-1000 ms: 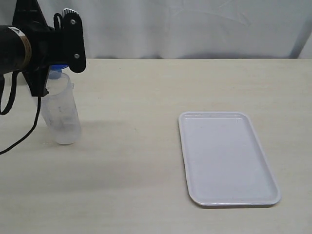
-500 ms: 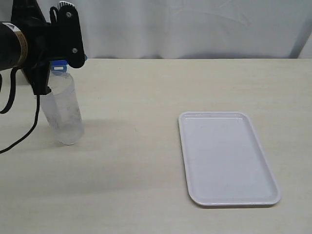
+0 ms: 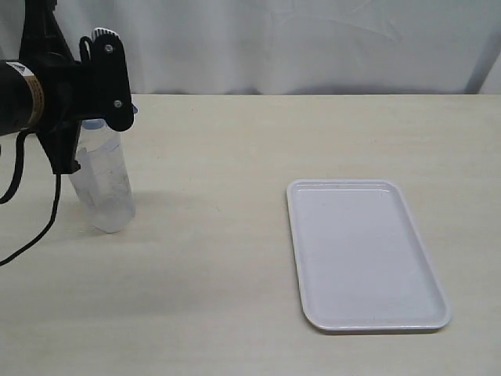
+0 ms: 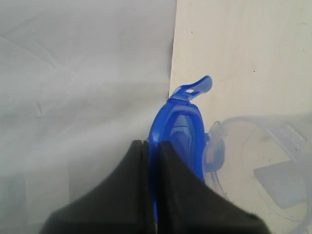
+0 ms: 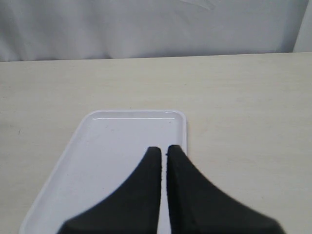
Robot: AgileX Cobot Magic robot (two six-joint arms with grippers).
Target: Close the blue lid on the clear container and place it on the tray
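Here, left pincer (image 4: 152,144) clamps blue lid (image 4: 187,124) beside clear container (image 4: 261,168)

Left pincer (image 4: 151,143) pinched tight; right pincer (image 5: 163,148) closed.

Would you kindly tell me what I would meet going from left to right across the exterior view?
Clear container → bare stretch of table → tray.

A pale wooden table (image 3: 235,141) meets a white cloth backdrop (image 3: 313,47).
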